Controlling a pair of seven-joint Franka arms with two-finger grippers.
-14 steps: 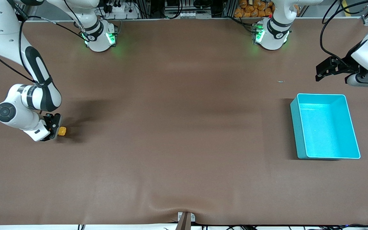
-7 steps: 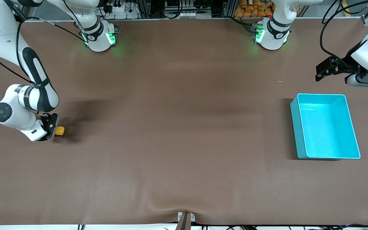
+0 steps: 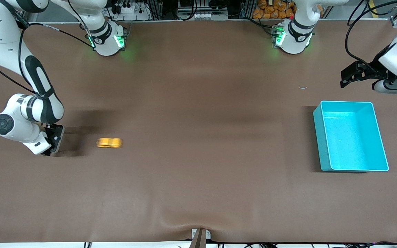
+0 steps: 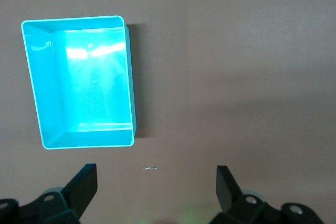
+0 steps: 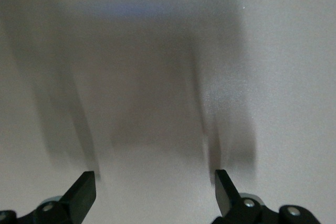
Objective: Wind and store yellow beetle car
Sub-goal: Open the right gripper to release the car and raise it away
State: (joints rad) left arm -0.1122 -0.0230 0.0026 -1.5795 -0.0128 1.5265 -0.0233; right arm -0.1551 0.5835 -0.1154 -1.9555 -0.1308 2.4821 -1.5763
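Note:
The yellow beetle car is a blurred yellow streak on the brown mat, free of any grip. It lies a short way from my right gripper, toward the left arm's end of the table. My right gripper sits low over the mat at its own end, open, with only bare mat between its fingers. The car does not show in the right wrist view. My left gripper waits open in the air beside the teal bin. In the left wrist view my left gripper has nothing between its fingers and the bin holds nothing.
A tiny pale sliver lies on the mat between the bin and the left arm's base, also visible as the sliver in the left wrist view. A wide stretch of brown mat separates the car from the bin.
The right gripper has opened and let the car go. The car has shot away from it along the mat toward the left arm's end. The left arm has not moved.

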